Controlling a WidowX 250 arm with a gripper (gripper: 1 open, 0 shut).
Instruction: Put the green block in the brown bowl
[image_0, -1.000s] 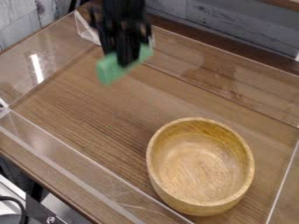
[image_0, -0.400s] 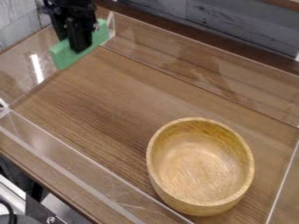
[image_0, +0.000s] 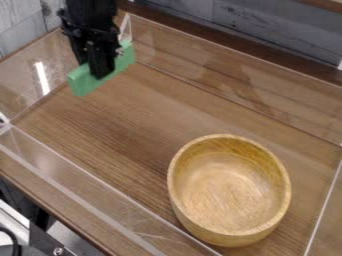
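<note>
The flat, bright green rectangular block (image_0: 102, 70) hangs tilted above the wood-grain counter (image_0: 160, 110) near its far left corner, pinched in the black fingers (image_0: 96, 60) of the robot arm, which are closed tight on its upper part. The fingers cover much of the block, and the arm is cut off at the top edge. The round, light tan wooden bowl (image_0: 230, 190) sits well apart at the near right, its inside bare.
</note>
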